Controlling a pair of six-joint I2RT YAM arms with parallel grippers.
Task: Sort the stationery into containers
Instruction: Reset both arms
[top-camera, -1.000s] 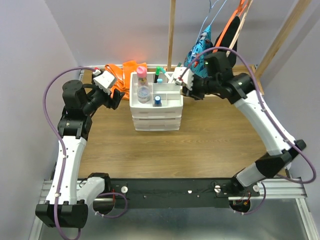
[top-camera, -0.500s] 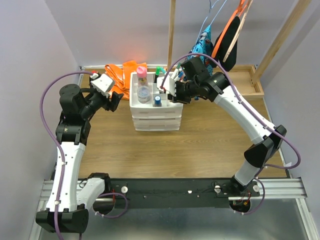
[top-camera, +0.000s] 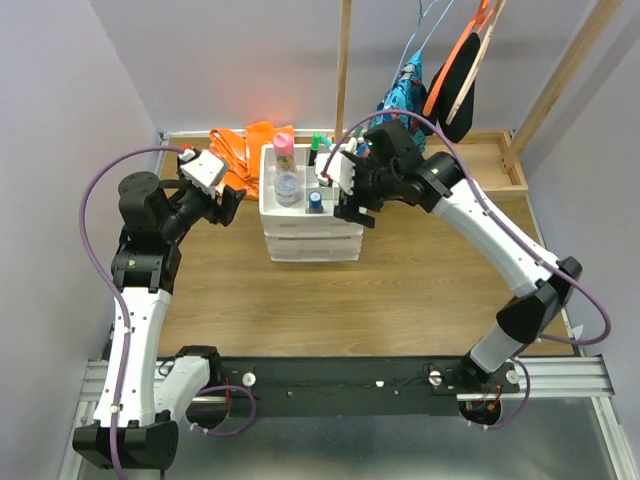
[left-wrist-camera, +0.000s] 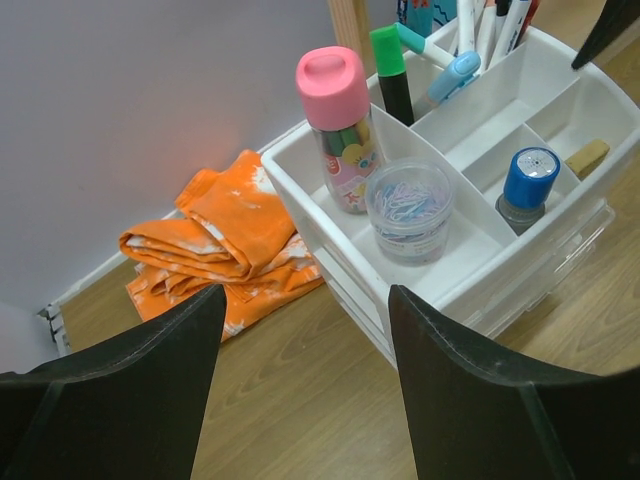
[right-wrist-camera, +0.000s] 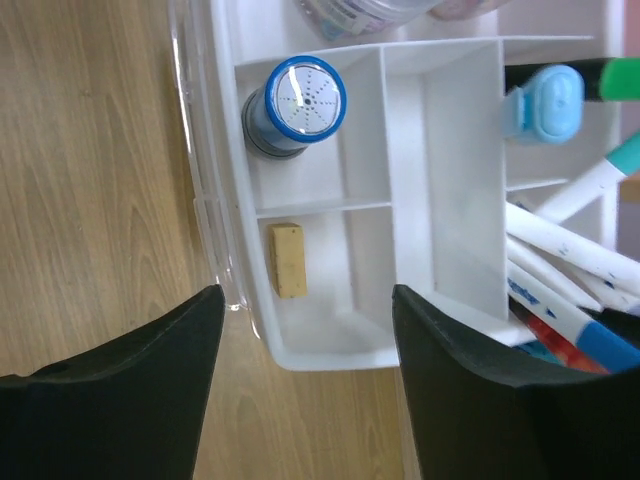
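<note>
Since the tan block lies flat and free in a small front corner compartment of the white drawer unit's top tray, you can judge that piece sorted. The right jaws hang straight above it, spread wide and holding nothing. In the next cell a stubby blue-capped cylinder stands upright. Past a long bare slot, the thin white markers lean bundled in the back corner, with a pale blue cap beside them. On the tray's other side sit the clear jar of paper clips and a pink-capped tube, with a green highlighter upright behind. Your left jaws, also wide and empty, hover beside the unit over the bench, near the orange cloth, likely parked aside so the arms don't crowd each other.
</note>
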